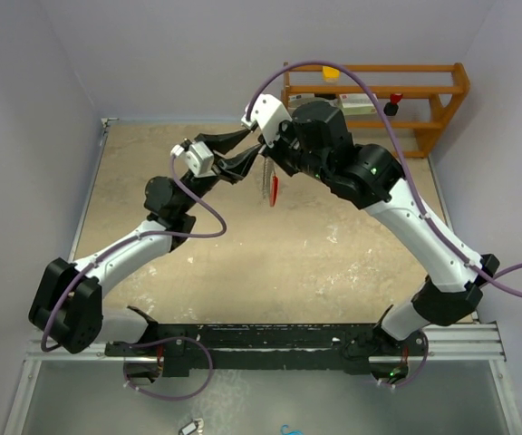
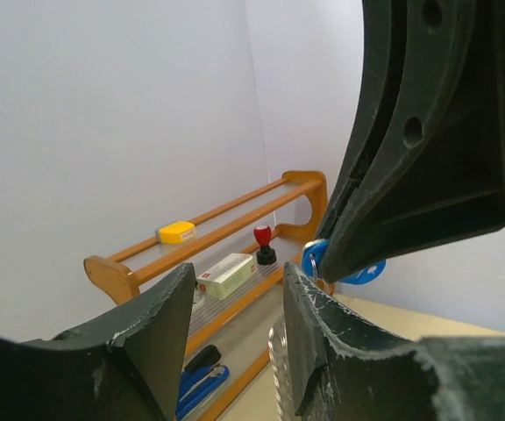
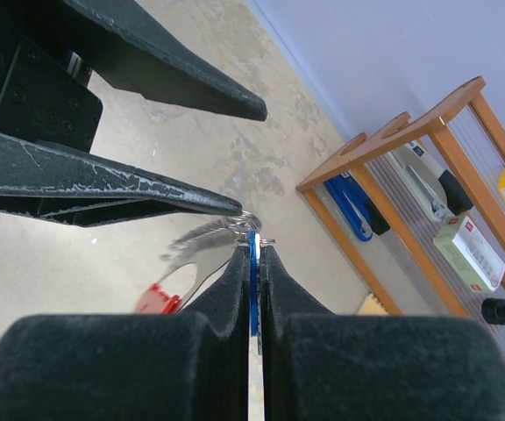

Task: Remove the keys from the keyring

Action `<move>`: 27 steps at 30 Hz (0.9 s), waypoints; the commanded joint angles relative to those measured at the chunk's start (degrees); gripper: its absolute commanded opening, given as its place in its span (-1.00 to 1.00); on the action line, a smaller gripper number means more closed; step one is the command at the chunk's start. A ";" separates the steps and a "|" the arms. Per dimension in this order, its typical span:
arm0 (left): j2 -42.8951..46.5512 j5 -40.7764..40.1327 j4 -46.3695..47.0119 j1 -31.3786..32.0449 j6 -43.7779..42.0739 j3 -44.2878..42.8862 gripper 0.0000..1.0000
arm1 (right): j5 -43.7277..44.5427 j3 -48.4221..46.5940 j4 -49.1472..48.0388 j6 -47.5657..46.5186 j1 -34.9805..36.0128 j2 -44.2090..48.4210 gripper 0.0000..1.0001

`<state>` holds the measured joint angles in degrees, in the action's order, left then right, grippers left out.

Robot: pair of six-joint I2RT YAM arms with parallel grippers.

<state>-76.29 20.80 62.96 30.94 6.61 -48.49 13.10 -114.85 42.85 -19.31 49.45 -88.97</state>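
Note:
My right gripper (image 3: 252,250) is shut on the blue head of a key (image 3: 252,263), seen edge-on between its pads. The keyring (image 3: 251,221) sits just past its fingertips, and its red-and-white fob (image 3: 158,298) hangs blurred below. In the top view the fob (image 1: 273,188) dangles above the table under both grippers. My left gripper (image 1: 256,143) is open. Its lower finger (image 3: 147,197) touches the ring with its tip. In the left wrist view the blue key head (image 2: 318,254) shows at the tip of the right gripper (image 2: 428,132), beside my open left gripper (image 2: 235,298). Other keys are not clear.
A wooden rack (image 1: 424,91) stands at the back right by the wall. It holds a yellow item (image 2: 176,232), a red-topped stamp (image 2: 263,239), a white box (image 2: 226,274) and a blue stapler (image 2: 202,381). The sandy table top (image 1: 243,254) lies beneath.

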 commanded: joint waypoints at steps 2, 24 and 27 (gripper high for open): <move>-0.27 3.62 3.83 0.35 1.74 -1.23 -0.19 | -0.33 -0.07 -4.19 -0.41 0.12 3.25 -1.00; -4.22 5.59 7.51 0.87 3.84 -1.71 -0.32 | -1.23 0.41 -4.73 -0.53 0.56 3.71 -1.00; -4.54 5.65 8.34 1.05 4.24 -1.81 -0.34 | -1.24 0.53 -4.78 -0.42 0.65 3.71 -1.00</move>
<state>-80.60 25.45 66.83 31.40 9.45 -48.49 12.38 -114.06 41.69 -19.33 49.60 -87.90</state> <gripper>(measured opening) 0.338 0.015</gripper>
